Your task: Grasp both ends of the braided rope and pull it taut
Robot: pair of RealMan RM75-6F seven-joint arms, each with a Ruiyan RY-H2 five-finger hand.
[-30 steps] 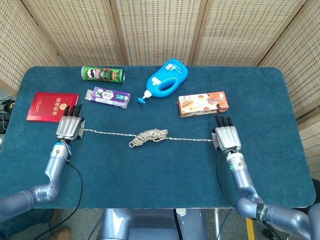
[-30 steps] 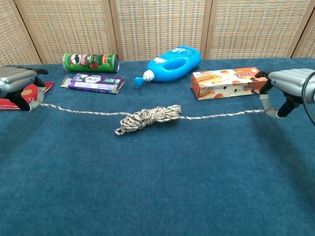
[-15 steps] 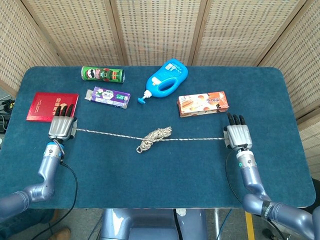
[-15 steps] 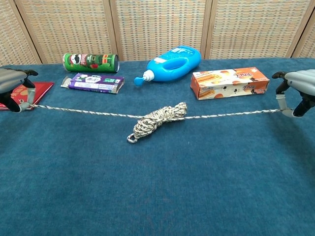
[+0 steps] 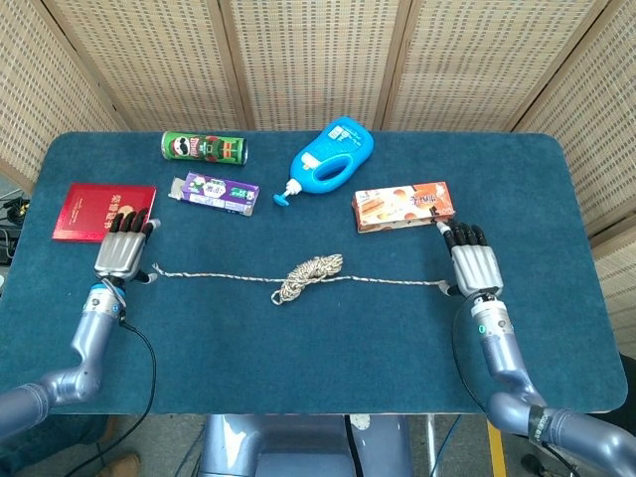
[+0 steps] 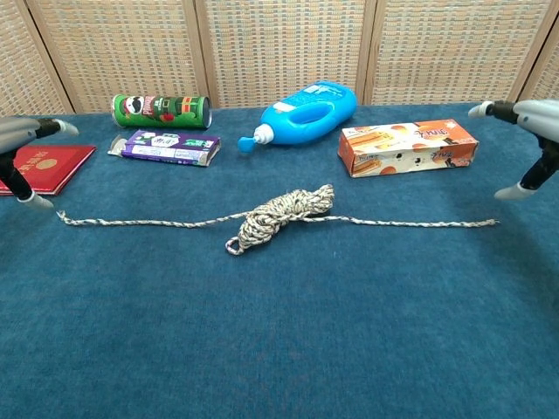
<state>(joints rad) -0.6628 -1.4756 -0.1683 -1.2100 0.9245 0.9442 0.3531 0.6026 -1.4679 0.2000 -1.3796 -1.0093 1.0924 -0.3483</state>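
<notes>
The braided rope (image 5: 308, 274) (image 6: 281, 213) lies slack on the blue table, with a bundled coil in the middle and two thin tails running left and right. My left hand (image 5: 122, 250) (image 6: 22, 148) hovers open just beyond the left tail's end, fingers spread, not touching it. Near the right tail's end my right hand (image 5: 474, 265) (image 6: 528, 131) is also open and lifted clear of the rope. Both rope ends rest free on the cloth.
Behind the rope lie a green chips can (image 5: 204, 148), a purple packet (image 5: 216, 193), a blue detergent bottle (image 5: 332, 154) and an orange box (image 5: 403, 206). A red booklet (image 5: 100, 211) sits by my left hand. A wicker screen stands behind the table.
Both hands have opened and let go of the rope ends. The rope, taut and raised half a second ago, now lies slack on the table.
</notes>
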